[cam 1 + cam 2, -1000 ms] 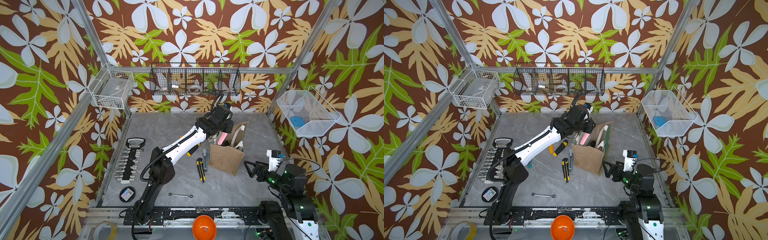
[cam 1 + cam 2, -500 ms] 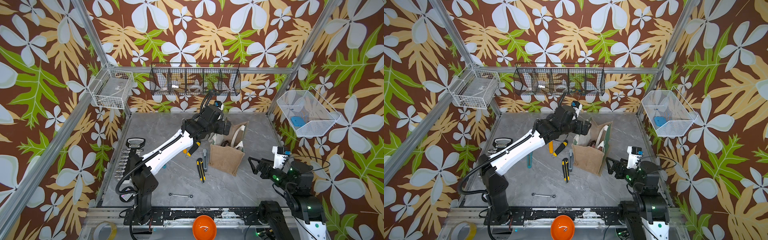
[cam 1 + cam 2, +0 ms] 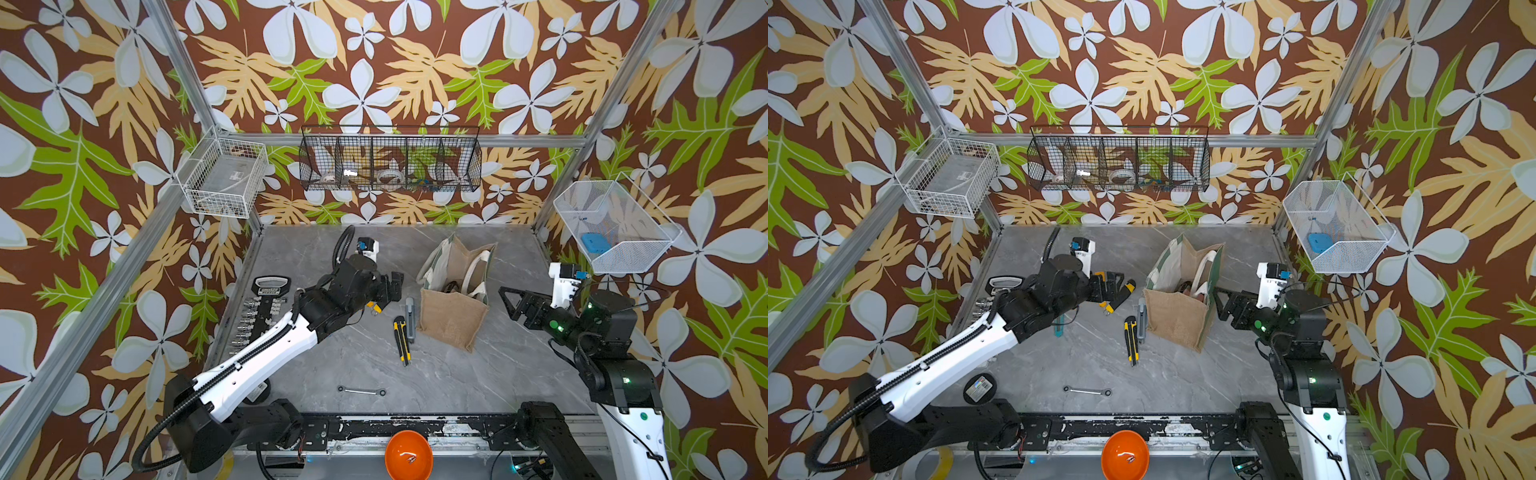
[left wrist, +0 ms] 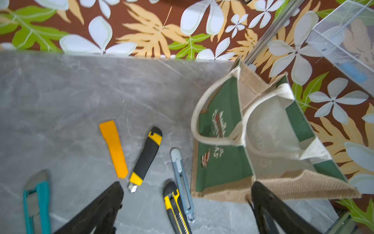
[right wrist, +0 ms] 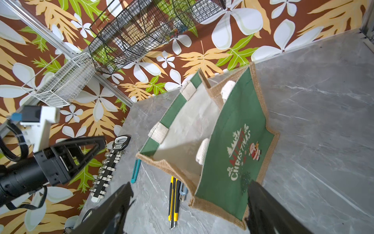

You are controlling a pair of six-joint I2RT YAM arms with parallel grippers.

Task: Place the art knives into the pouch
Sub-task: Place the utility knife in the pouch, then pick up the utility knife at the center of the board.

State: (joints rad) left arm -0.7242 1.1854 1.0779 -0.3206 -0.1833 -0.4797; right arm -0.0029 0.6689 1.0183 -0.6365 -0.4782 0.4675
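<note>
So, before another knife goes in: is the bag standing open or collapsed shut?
Standing open. The bag sits upright on its base with its mouth spread wide; the right wrist view looks straight into its pale lining.

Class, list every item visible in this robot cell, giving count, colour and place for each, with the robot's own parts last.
pouch: 1, tan jute with green panels, standing open mid-table
dark item: 1, inside pouch, unidentifiable
teal knife, orange knife, grey knife: 1 each, lying left of pouch
black-and-yellow knife, second black-and-yellow knife: 2, same cluster
socket rail: 1, black with silver sockets, table's left edge
wrench: 1, silver, front of table
round case: 1, black, front-left
bowl: 1, orange, below front rail
white wire basket: 1, left wall
black wire basket: 1, back wall
white mesh basket: 1, right wall, holding blue item
left gripper: black, open, near the knives
right gripper: black, open, right of pouch
</note>
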